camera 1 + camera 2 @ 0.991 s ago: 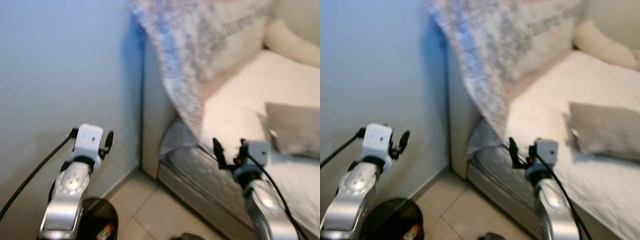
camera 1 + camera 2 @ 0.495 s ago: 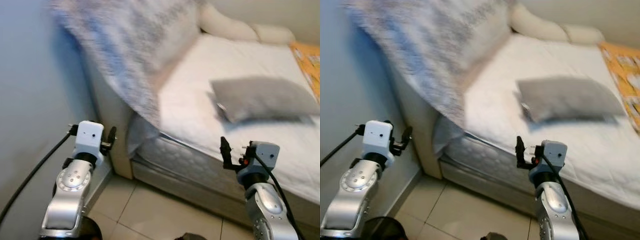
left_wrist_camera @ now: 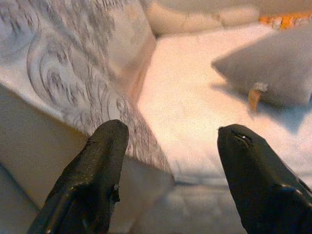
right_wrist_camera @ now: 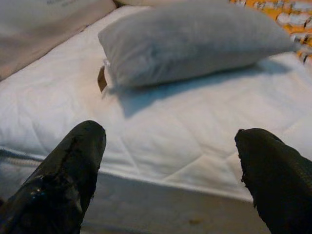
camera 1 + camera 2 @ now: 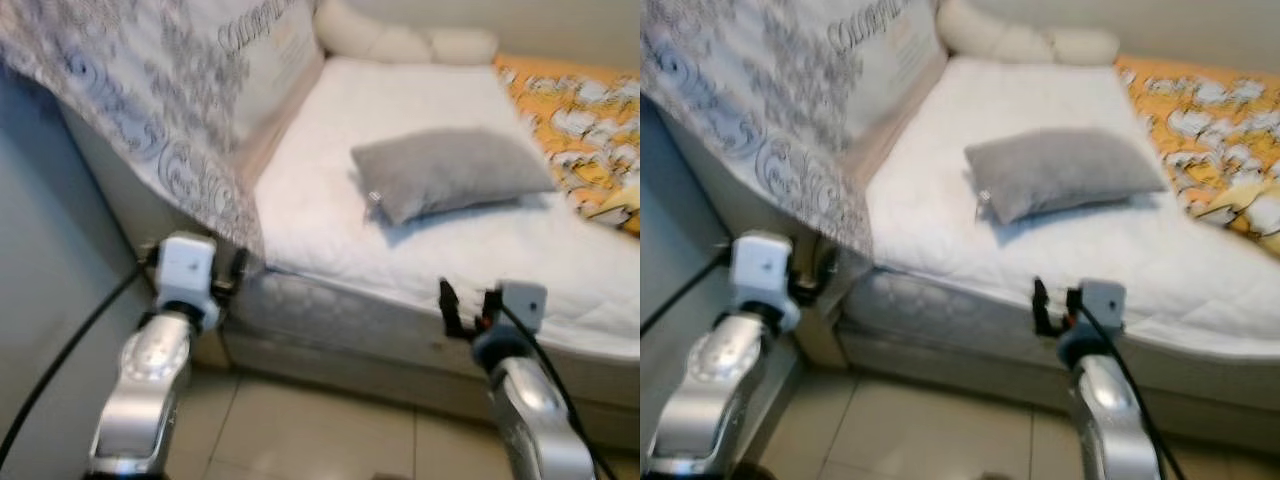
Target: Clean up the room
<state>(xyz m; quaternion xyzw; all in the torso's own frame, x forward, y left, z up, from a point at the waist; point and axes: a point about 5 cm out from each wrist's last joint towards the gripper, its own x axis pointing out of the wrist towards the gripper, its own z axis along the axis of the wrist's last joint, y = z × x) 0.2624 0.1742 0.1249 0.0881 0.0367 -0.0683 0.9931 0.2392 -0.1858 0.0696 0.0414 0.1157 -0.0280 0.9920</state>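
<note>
A grey pillow (image 5: 450,180) lies on the bare white mattress (image 5: 320,210) of a bed in front of me, with a small tan tag (image 4: 101,78) at one corner. A grey patterned blanket (image 5: 150,110) hangs over the bed's left end panel. My left gripper (image 3: 173,131) is open and empty, held up beside that blanket's lower edge. My right gripper (image 4: 170,136) is also open and empty, hovering at the mattress's near edge and pointing at the pillow (image 4: 195,39).
An orange patterned cover (image 5: 580,120) lies bunched on the right side of the bed. Cream bolsters (image 5: 400,40) line the far end. Beige floor tiles (image 5: 320,440) run along the bed base (image 5: 330,365). A grey wall (image 5: 40,300) stands at my left.
The camera has swung right: the black bin has almost left the view and the bed with the pillow now sits in the centre. Both arms keep their pose.
</note>
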